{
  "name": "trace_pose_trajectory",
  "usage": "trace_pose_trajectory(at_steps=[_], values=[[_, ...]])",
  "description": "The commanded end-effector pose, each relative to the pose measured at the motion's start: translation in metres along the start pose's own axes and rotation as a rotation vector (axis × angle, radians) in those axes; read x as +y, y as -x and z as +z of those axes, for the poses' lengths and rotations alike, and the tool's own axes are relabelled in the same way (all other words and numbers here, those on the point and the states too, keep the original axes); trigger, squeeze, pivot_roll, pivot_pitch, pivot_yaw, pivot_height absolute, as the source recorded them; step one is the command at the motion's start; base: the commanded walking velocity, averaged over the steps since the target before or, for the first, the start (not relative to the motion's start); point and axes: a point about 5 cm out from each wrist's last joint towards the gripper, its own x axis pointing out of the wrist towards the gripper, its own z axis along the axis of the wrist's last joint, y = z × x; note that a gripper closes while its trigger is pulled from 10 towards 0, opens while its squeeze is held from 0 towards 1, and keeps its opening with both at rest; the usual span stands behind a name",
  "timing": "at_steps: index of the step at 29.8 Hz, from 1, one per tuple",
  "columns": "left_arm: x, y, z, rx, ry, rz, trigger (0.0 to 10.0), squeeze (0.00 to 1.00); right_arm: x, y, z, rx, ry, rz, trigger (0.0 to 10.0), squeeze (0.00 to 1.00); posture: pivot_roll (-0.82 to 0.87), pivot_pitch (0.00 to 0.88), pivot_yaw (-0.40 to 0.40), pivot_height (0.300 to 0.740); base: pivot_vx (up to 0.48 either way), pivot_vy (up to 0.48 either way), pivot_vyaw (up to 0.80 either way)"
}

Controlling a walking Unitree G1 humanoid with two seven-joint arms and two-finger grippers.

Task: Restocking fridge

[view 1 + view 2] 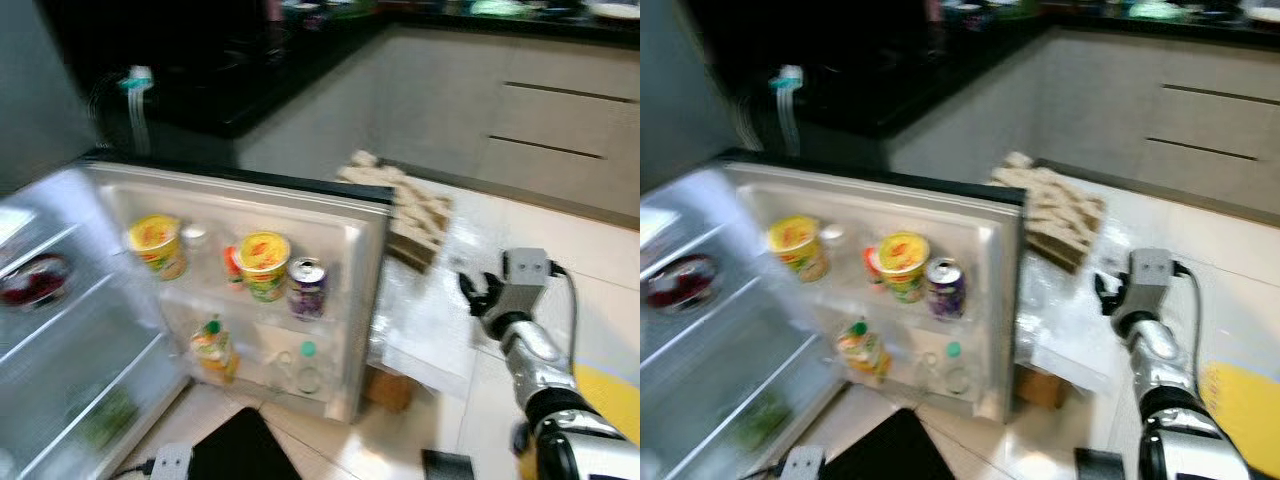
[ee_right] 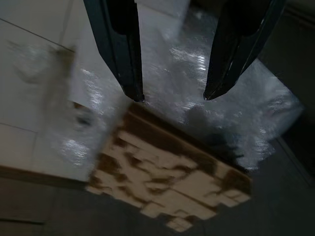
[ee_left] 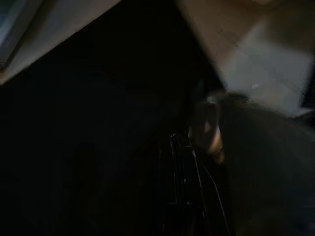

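Several items already line the open fridge (image 1: 372,250) door: two yellow cups (image 1: 263,262), a purple can (image 1: 306,288), bottles. The right tool (image 2: 172,96), fingers apart and empty, hangs over plastic wrap (image 2: 197,73) on the floor; restocking looks unfinished.

Home kitchen: dark countertop (image 1: 250,95) over pale cabinet drawers (image 1: 560,120), light tiled floor (image 1: 600,250), and a small fridge (image 1: 60,330) with its door (image 1: 360,300) open, door shelves holding noodle cups (image 1: 263,262), a drink can (image 1: 306,288) and bottles (image 1: 213,352).
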Motion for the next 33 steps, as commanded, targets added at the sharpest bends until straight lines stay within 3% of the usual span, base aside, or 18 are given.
trace_pose_trajectory(at_steps=[1, 4, 16, 20, 24, 26, 33], values=[[0.001, 0.000, 0.001, 0.005, -0.010, 0.006, 10.0, 0.00, -0.003, 0.003, -0.006, 0.019, -0.027, -0.036, 10.0, 0.00, -0.06, 0.000, 0.023, 0.740, 0.000, 0.000, 0.00], [-0.001, -0.001, 0.002, 0.007, -0.018, -0.010, 10.0, 0.00, -0.009, 0.006, -0.010, 0.034, -0.027, -0.083, 10.0, 0.00, -0.06, 0.000, 0.026, 0.740, 0.000, 0.000, 0.00], [-0.005, -0.002, 0.000, 0.026, -0.047, -0.026, 10.0, 0.00, -0.023, 0.013, -0.016, 0.062, -0.022, -0.150, 10.0, 0.00, -0.06, 0.002, 0.024, 0.740, 0.000, -0.471, 0.00], [-0.004, -0.001, -0.001, 0.028, -0.044, -0.013, 10.0, 0.00, -0.023, 0.012, -0.016, 0.063, -0.018, -0.150, 10.0, 0.00, -0.06, 0.002, 0.024, 0.740, 0.000, 0.000, 0.00], [-0.004, -0.001, -0.004, 0.042, -0.048, -0.009, 10.0, 0.00, -0.011, 0.010, -0.018, 0.069, 0.040, -0.063, 10.0, 0.00, -0.07, 0.000, 0.023, 0.740, 0.000, 0.000, 0.00], [-0.005, -0.001, -0.004, 0.042, -0.049, -0.011, 10.0, 0.00, -0.008, 0.010, -0.018, 0.060, 0.028, -0.040, 10.0, 0.00, -0.07, 0.000, 0.023, 0.740, 0.000, 0.000, 0.00], [-0.007, -0.002, -0.002, 0.034, -0.046, -0.023, 10.0, 0.00, -0.007, 0.008, -0.015, 0.058, 0.048, -0.034, 10.0, 0.00, -0.07, 0.000, 0.022, 0.740, 0.000, 0.000, 0.79]])
